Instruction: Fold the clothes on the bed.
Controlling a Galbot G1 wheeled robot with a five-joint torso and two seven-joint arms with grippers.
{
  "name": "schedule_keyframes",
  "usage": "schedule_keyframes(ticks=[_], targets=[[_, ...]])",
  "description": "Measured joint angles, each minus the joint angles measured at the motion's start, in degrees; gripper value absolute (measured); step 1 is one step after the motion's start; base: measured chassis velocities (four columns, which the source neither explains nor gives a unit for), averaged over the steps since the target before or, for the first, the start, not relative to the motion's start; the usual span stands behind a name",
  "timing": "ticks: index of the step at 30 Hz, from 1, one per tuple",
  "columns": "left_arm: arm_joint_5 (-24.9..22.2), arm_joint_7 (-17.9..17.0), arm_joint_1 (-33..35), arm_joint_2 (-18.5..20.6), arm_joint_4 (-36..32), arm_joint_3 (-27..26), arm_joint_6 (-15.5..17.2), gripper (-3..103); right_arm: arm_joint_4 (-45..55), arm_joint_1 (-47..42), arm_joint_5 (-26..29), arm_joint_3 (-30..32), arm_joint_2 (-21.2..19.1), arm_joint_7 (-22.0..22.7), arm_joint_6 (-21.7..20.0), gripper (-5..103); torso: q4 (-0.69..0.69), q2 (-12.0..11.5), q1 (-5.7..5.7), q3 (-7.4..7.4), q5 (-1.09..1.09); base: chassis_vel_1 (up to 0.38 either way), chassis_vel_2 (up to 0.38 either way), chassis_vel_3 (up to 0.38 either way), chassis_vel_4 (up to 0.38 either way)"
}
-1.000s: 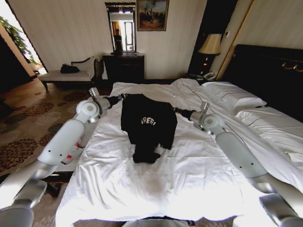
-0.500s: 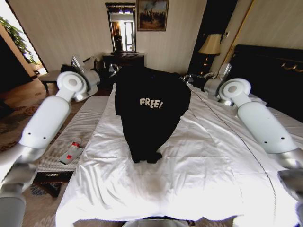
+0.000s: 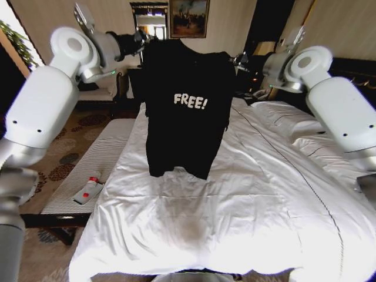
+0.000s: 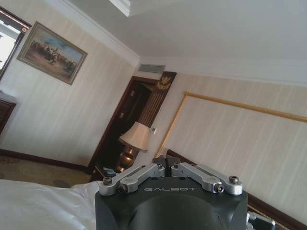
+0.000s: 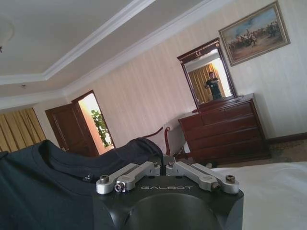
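the shirt [image 3: 187,106] hangs upright in the upper centre of the frame, "free!" facing the camera, hem just brushing the bed [image 3: 235,223] — each shoulder pinched. left gripper [image 3: 143,40] clamped on the upper-left shoulder, right gripper [image 3: 237,59] clamped on the upper-right one. lower left, a bench [image 3: 111,153] with a small bottle [image 3: 88,189] lying on it.

The bed [image 3: 247,200], spread with white sheets, lies below both raised grippers. The hem of the black T-shirt [image 3: 187,106] touches its sheet between them, lower down. White pillows [image 3: 288,117] lie beneath the right gripper [image 3: 239,59], against the dark headboard.
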Motion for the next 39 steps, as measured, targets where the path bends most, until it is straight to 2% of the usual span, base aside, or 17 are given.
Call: schedule_keyframes(ticks=[4, 6, 9, 13, 16, 18, 20, 21, 24, 26, 27, 28, 30, 32, 35, 36, 39], targets=[[-2.39, -1.08, 2.35, 4.57, -5.39, -1.2, 0.01, 1, 2.05, 0.16, 1.53, 0.27, -0.54, 0.85, -0.27, 0, 0.06, 0.0, -0.01, 0.0, -0.03, 0.0, 0.0, 0.0, 0.0], [-5.09, -1.69, 5.84, 9.63, -11.29, -3.56, 0.06, 1, 4.93, -0.56, 2.96, 1.47, -1.46, 2.17, -0.62, 0, 0.07, 0.0, -0.01, 0.0, -0.06, 0.0, 0.0, 0.0, 0.0], [-6.4, -1.78, 8.48, 12.53, -15.1, -5.85, 0.14, 1, 6.91, -1.14, 3.84, 2.33, -1.99, 3.18, -1.07, 0, 0.07, 0.01, -0.01, 0.0, -0.05, 0.0, 0.0, 0.0, 0.0], [-8.32, -2.21, 12.57, 16.91, -21.28, -10.22, 0.15, 1, 10.38, -1.82, 6.54, 4.28, -2.61, 6.37, -2.19, 0, 0.06, 0.01, -0.02, 0.0, -0.04, 0.0, 0.0, 0.0, 0.0], [-12.01, -2.82, 14.95, 22.2, -27.36, -14.33, -0.02, 1, 16.84, -1.79, 12.63, 7.23, -3.83, 11.82, -3.88, 0, 0.02, 0.01, -0.02, -0.01, -0.03, 0.0, 0.0, 0.0, 0.0], [-12.62, -2.83, 15.35, 23.33, -28.15, -14.86, -0.15, 1, 17.97, -1.67, 13.43, 7.41, -4.2, 12.5, -4.1, 0, 0.02, 0.01, -0.02, -0.01, -0.03, 0.0, 0.0, 0.0, 0.0], [-15.29, -2.84, 19.15, 28.38, -31.46, -19.27, -0.46, 1, 22.8, -1.4, 17.53, 8.33, -6.39, 15.98, -5.26, 0, 0.07, 0.01, -0.02, -0.01, -0.03, 0.0, 0.0, 0.0, 0.0], [-15.29, -2.84, 19.15, 28.38, -31.46, -19.27, -0.46, 1, 22.8, -1.4, 17.53, 8.33, -6.39, 15.98, -5.26, 0, 0.07, 0.01, -0.02, -0.01, -0.03, 0.0, 0.0, 0.0, 0.0], [-19.26, -2.44, 24.76, 34.72, -35.17, -24.75, -1.19, 1, 28.46, -1.95, 23.14, 10.38, -10.6, 20.4, -7.01, 0, 0.05, 0.02, -0.03, -0.02, -0.05, 0.0, 0.0, 0.0, 0.0], [-23.25, -1.98, 30.59, 39.35, -37.65, -31.78, -1.36, 1, 32.19, -2.01, 27.95, 12.05, -13.81, 23.63, -8.46, 0, 0.02, 0.02, -0.02, -0.02, -0.05, 0.0, 0.0, 0.0, 0.0], [-23.25, -1.98, 30.59, 39.35, -37.65, -31.78, -1.36, 1, 32.19, -2.01, 27.95, 12.05, -13.81, 23.63, -8.46, 0, 0.02, 0.02, -0.02, -0.02, -0.05, 0.0, 0.0, 0.0, 0.0], [-26.21, -1.45, 33.85, 42.61, -38.87, -36.0, -1.36, 1, 34.78, -1.63, 30.85, 12.97, -15.99, 25.53, -9.29, 0, 0.03, 0.02, -0.03, -0.02, -0.01, 0.0, 0.0, 0.0, 0.0], [-29.93, -1.19, 35.94, 46.52, -39.7, -39.86, -1.09, 1, 39.27, -1.41, 35.32, 14.95, -19.66, 27.89, -9.88, 0, 0.06, 0.02, -0.03, -0.02, 0.02, 0.0, 0.0, 0.0, 0.0], [-30.73, -1.3, 36.15, 47.09, -39.78, -40.77, -0.81, 1, 40.5, -1.61, 36.35, 15.74, -20.82, 28.23, -9.95, 0, 0.06, 0.02, -0.03, -0.03, 0.02, 0.0, 0.0, 0.0, 0.0], [-33.62, -2.46, 36.5, 49.41, -39.95, -44.04, 1.27, 1, 45.22, -5.86, 41.22, 22.62, -27.03, 29.23, -10.02, 0, 0.0, 0.02, -0.03, -0.02, -0.03, 0.0, 0.0, 0.0, 0.0], [-33.62, -2.46, 36.5, 49.41, -39.95, -44.04, 1.27, 1, 45.22, -5.86, 41.22, 22.62, -27.03, 29.23, -10.02, 0, 0.0, 0.02, -0.03, -0.02, -0.03, 0.0, 0.0, 0.0, 0.0], [-34.94, -3.61, 36.97, 51.53, -40.3, -43.81, 3.12, 1, 47.79, -16.26, 43.98, 32.97, -33.94, 28.61, -10.02, 0, 0.05, 0.03, -0.02, -0.02, 0.02, 0.0, 0.0, 0.0, 0.0]])
